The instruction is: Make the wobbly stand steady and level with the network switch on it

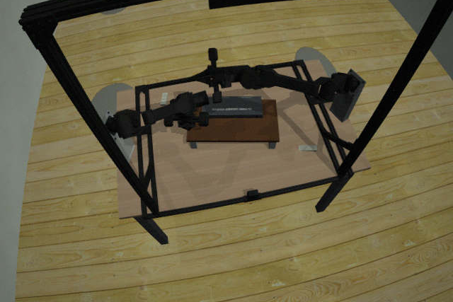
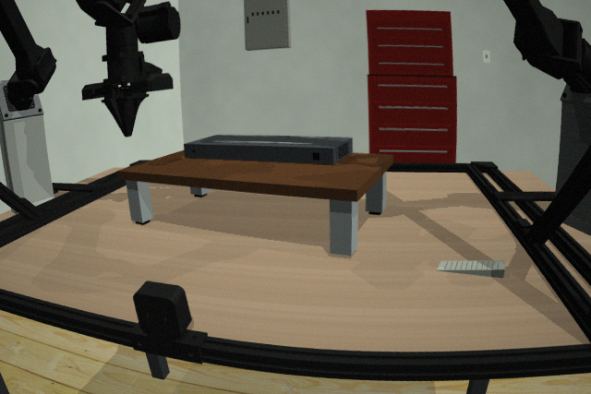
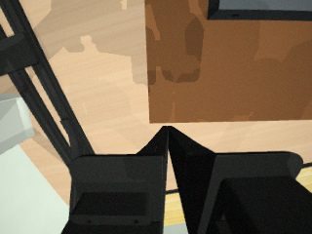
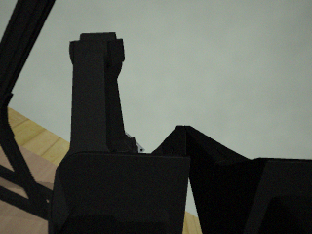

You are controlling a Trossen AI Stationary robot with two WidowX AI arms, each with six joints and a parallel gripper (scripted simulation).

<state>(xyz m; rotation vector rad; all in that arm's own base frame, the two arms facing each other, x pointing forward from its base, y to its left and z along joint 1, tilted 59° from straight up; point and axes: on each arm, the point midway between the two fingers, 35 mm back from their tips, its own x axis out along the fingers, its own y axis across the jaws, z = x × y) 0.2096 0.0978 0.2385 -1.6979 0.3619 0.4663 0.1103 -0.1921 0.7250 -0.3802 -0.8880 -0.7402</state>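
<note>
The stand, a brown board (image 1: 233,130) (image 2: 238,176) (image 3: 244,88) on grey legs, bears the dark network switch (image 1: 238,107) (image 2: 259,152) (image 3: 265,11) at its back. Its near right leg (image 2: 343,227) shows no dark foot, unlike the others; I cannot tell whether it touches the table. One wedge (image 1: 307,148) (image 2: 471,267) lies right of the stand. Another wedge (image 1: 164,98) lies at the back left. My left gripper (image 2: 126,135) (image 3: 167,130) is shut and empty above the near left corner. My right gripper (image 1: 195,78) (image 4: 182,132) is shut and empty, raised beyond the switch, pointing left.
Black frame rails (image 1: 204,208) (image 2: 381,362) run around the table (image 1: 219,177) (image 2: 267,299). A small black block (image 1: 252,194) (image 2: 162,308) stands on the front rail. The right arm (image 1: 289,83) reaches across behind the stand, close to the left arm (image 1: 161,111).
</note>
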